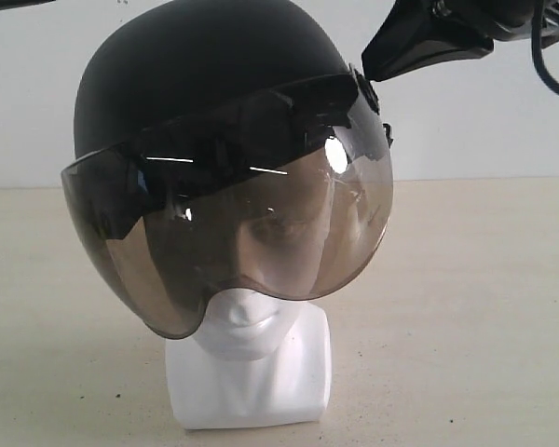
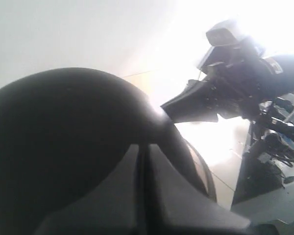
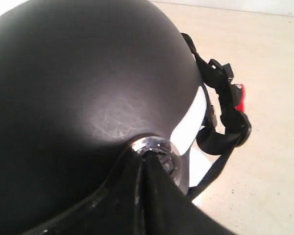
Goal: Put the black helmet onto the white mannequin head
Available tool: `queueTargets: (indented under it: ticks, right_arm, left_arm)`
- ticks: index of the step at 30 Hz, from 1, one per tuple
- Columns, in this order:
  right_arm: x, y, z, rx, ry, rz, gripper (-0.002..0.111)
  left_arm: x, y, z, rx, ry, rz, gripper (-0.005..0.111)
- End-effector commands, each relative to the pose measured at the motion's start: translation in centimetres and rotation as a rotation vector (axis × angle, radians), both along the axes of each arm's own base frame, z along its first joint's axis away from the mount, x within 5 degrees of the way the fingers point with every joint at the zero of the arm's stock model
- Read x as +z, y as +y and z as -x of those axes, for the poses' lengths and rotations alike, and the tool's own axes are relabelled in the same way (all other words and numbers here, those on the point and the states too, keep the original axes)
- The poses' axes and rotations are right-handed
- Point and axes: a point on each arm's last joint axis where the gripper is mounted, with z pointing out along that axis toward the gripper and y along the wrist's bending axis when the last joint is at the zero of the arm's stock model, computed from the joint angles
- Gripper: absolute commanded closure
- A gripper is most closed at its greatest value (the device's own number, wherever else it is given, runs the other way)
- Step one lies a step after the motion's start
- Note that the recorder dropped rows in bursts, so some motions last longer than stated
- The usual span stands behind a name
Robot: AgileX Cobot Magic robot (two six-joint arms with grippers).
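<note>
- Exterior view: The black helmet (image 1: 205, 84) sat on the white mannequin head (image 1: 252, 321) at centre frame. Its smoky visor (image 1: 214, 242) covered the moulded face and dipped lower toward the left of the frame, so the fit looked slightly crooked. The right gripper (image 1: 371, 67) reached in from the upper right with its fingers clenched on nothing. Its tip touched the shell at the round side screw (image 1: 363, 88), apparently to nudge or steady the helmet rather than carry it. The head's squarish base stood on the beige table (image 1: 475, 317).
- Left wrist view: At lower centre, the left gripper (image 2: 142, 147) had its fingers pressed together with only a thin seam between them, grasping nothing. The tips pointed at the dark dome that filled the left of the frame. Whether they touched it could not be told, but the pose suggested a brace from the opposite side. The other arm's tip met the shell at centre right.
- Right wrist view: At lower centre, the right gripper (image 3: 142, 155) was clamped tight and empty, its tip against the chrome-rimmed screw. The chin strap (image 3: 225, 117) hung loose at the right of the frame, unfastened, with a red tab (image 3: 239, 98) showing. With the helmet already seated on the head, the job appeared nearly done, and only squaring the tilt seemed left.
</note>
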Motion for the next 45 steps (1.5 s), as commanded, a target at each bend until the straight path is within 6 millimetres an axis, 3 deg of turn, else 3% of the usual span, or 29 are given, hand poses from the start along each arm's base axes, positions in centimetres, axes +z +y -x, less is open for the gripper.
queueTargets:
  ticks: [1, 10, 18, 23, 34, 45]
  right_arm:
    - [-0.1, -0.5, 0.1, -0.019, -0.002, 0.039, 0.108]
    - [0.9, 0.3, 0.2, 0.012, -0.034, -0.096, 0.108]
    - [0.2, 0.6, -0.1, 0.022, -0.008, -0.070, 0.108]
    - [-1.6, 1.3, -1.1, 0.041, 0.071, -0.016, 0.108]
    - [-2.1, 0.8, -1.1, 0.022, 0.094, 0.055, 0.108]
    - [-2.2, 0.7, -1.1, 0.021, 0.103, 0.066, 0.108]
  left_arm:
    - [-0.6, 1.2, -1.0, 0.049, 0.032, -0.007, 0.102]
    - [-5.8, 1.8, -4.6, 0.052, 0.236, 0.019, 0.102]
    - [-9.5, 2.2, -7.0, 0.050, 0.372, 0.037, 0.102]
    - [-9.1, 2.2, -7.5, 0.060, 0.368, 0.095, 0.102]
    - [-6.7, 1.9, -6.9, 0.057, 0.288, 0.116, 0.102]
    - [-5.7, -0.7, -5.1, -0.040, 0.246, 0.052, 0.102]
